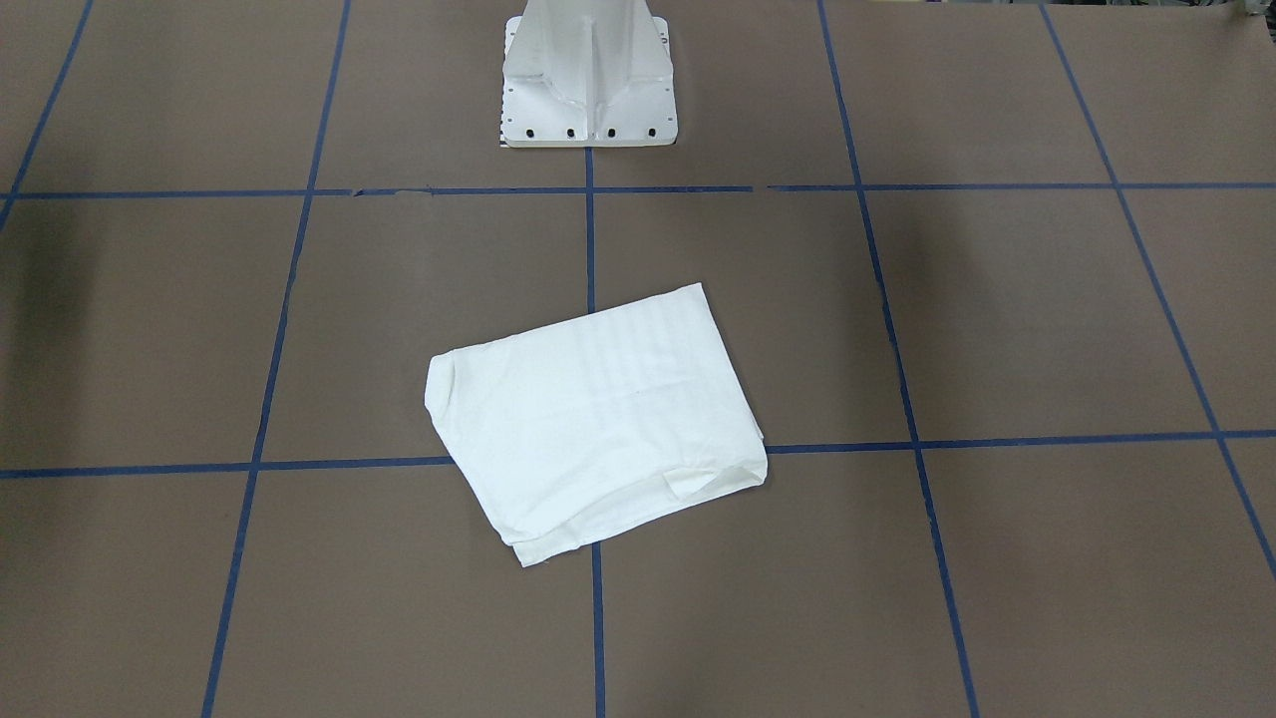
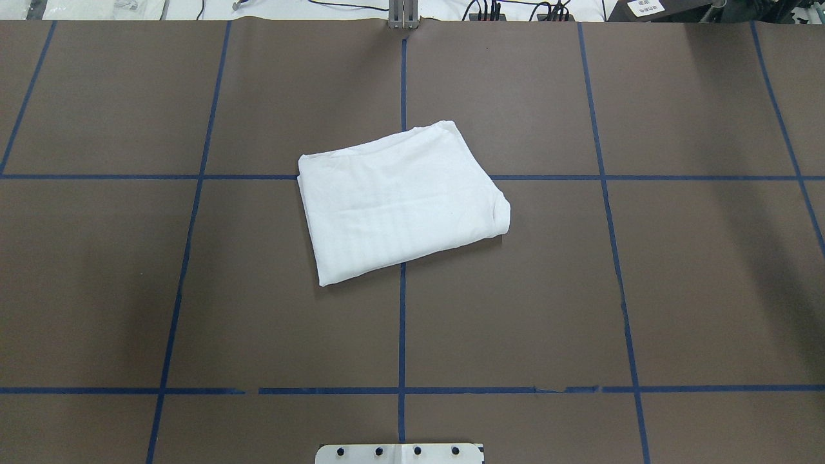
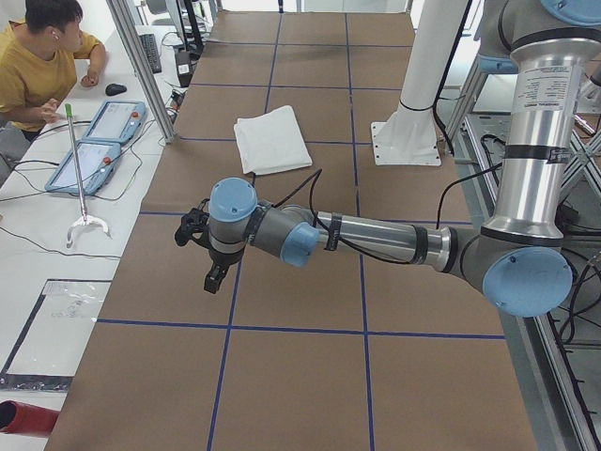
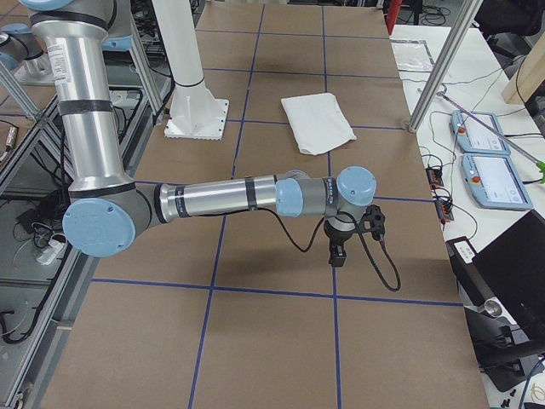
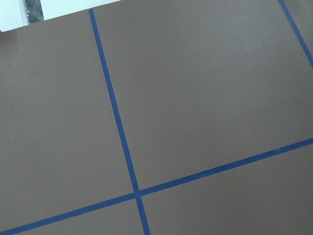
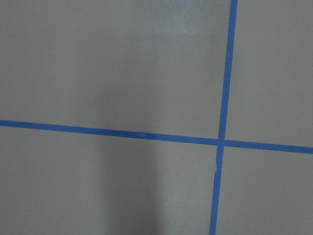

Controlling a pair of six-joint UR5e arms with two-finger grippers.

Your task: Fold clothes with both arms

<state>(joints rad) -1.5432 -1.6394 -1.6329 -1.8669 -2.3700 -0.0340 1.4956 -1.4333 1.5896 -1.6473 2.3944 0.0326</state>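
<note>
- Brown paper-covered table [image 2: 193, 290], marked into large squares by blue tape lines [image 2: 402, 322], is in every view.
- A white folded shirt [image 2: 399, 200] lies flat as a skewed rectangular packet near the table's middle, over a tape crossing.
- The black two-fingered left claw [image 3: 215, 278] hangs downward from the silver-grey tubular left arm [image 3: 376, 240], which has light-blue joint caps. The shirt is well beyond this claw, farther along the table.
- The right claw [image 4: 336, 254], on the matching right arm [image 4: 221, 198], points down near the table's opposite end, also well apart from the shirt.
- I cannot tell whether either claw's fingers are spread or pressed together.
- Both wrist cameras show only paper and tape, except for a bit of white surface in the left one.
- A white metal pedestal [image 1: 588, 90] stands on the table on the robot's side of the shirt, apart from it.
</note>
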